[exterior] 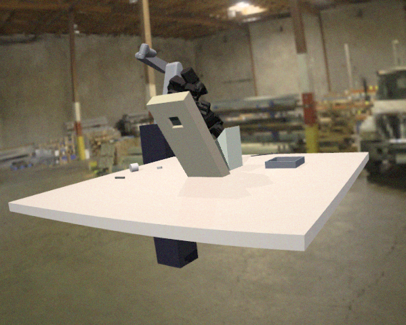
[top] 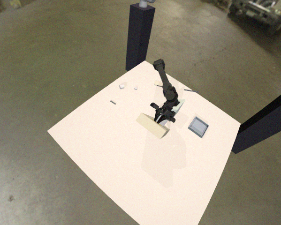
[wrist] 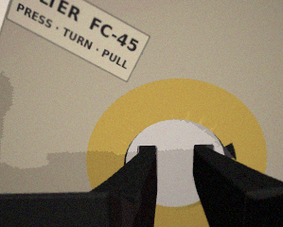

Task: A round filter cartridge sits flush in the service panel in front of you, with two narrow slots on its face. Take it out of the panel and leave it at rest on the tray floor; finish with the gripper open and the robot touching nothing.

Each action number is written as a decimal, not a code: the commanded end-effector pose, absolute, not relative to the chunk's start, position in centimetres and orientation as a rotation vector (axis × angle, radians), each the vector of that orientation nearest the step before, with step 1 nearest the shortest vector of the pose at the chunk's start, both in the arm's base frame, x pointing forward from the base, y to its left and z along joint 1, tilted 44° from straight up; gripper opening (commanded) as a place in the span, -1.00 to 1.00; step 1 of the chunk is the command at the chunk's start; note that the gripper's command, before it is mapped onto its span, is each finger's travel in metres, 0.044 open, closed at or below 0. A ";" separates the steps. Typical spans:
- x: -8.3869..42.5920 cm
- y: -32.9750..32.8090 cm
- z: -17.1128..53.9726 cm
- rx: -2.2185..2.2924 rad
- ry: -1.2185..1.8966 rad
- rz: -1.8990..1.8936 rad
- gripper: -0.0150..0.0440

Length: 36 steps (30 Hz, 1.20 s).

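The service panel (top: 150, 125) (exterior: 192, 147) (wrist: 51, 113) stands tilted on the table. In the wrist view the cartridge's round white face (wrist: 175, 134) sits inside a yellow ring (wrist: 108, 123) on the panel. A dark notch shows at the face's right edge. My gripper (wrist: 172, 153) is shut on the cartridge, with its fingertips in the face's two slots. In the exterior view the panel hides the fingers. Whether the cartridge stands out from the panel cannot be told. The blue-grey tray (top: 195, 132) (exterior: 279, 165) is empty, to the panel's right.
A pale green block (top: 180, 105) (exterior: 234, 148) stands beside the panel. A white cylinder (top: 121, 86) (exterior: 134, 167), a small white piece (top: 135, 88) (exterior: 159, 167) and a grey bar (top: 113, 102) (exterior: 119, 177) lie left. A dark rod (top: 191, 90) lies near the back edge.
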<state>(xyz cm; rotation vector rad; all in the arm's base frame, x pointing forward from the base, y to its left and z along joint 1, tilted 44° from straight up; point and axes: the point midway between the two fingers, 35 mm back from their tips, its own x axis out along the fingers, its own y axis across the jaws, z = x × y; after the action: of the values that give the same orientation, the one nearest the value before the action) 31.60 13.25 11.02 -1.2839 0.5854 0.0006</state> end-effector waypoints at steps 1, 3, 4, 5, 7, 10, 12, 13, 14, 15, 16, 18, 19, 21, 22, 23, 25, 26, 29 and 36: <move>32.0 12.9 10.7 -1.391 0.604 0.033 -0.49; 32.0 12.9 10.7 -1.458 0.608 0.054 -0.49; 32.0 12.9 10.7 -1.492 0.609 0.065 -0.49; 32.0 12.9 10.7 -1.526 0.611 0.076 -0.49; 32.0 12.9 10.7 -1.593 0.614 0.099 -0.49; 32.0 12.9 10.7 -1.690 0.617 0.131 -0.49; 32.0 12.9 10.7 -1.672 0.616 0.125 -0.49; 32.0 12.9 10.7 -1.649 0.616 0.117 -0.49; 32.0 12.9 10.7 -1.648 0.616 0.118 -0.49; 31.8 13.0 10.8 -1.646 0.618 0.119 -0.49; 31.5 13.2 10.9 -1.643 0.620 0.120 -0.49; 30.8 13.6 11.1 -1.635 0.625 0.123 -0.49; 30.4 13.8 11.2 -1.632 0.627 0.124 -0.49; 29.7 14.2 11.5 -1.626 0.630 0.124 -0.49; 29.3 14.3 11.7 -1.623 0.632 0.124 -0.49; 28.9 14.5 11.8 -1.621 0.632 0.124 -0.49; 28.1 14.8 12.2 -1.617 0.633 0.122 -0.49; 27.8 14.9 12.4 -1.615 0.632 0.121 -0.49; 26.6 15.2 13.0 -1.611 0.628 0.116 -0.49; 25.3 15.5 13.9 -1.609 0.618 0.108 -0.49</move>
<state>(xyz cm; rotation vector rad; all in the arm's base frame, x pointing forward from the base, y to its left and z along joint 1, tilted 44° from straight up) 25.37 15.26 13.24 -1.6241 0.6292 0.1204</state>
